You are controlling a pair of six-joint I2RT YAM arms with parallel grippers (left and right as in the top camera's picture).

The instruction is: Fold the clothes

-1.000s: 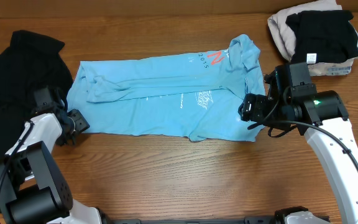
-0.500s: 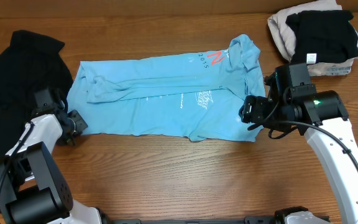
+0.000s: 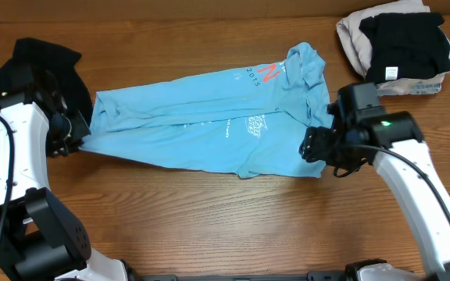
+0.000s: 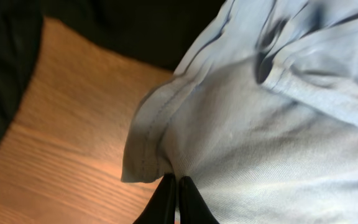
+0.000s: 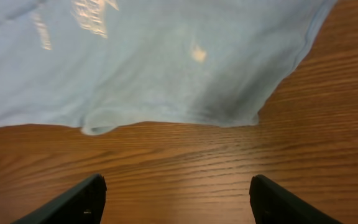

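One lengthwise fold looks done, I judge. My left gripper [image 4: 178,196] is pinched onto the T-shirt [image 3: 209,129] at nine o'clock, my right gripper [image 5: 178,186] gapes empty at four o'clock, and the crosswise folds remain.

Both arms are built from glossy white shell links joined by blocky black motor housings. The left arm [image 3: 10,148], at the left edge of the overhead frame, carries a thin black cable [image 3: 12,168] along its white link and ends in a bulky black base [image 3: 49,234] in the lower left corner. The right arm [image 3: 416,179], on the right side, shows a small green light [image 3: 383,122] on its black wrist block, with a looping black cable [image 3: 401,154] beside it. The left hand [image 4: 176,182] has two slim matte black fingers [image 4: 163,205]. The right hand [image 5: 176,199] has broader black fingers [image 5: 82,199] with rounded tips.
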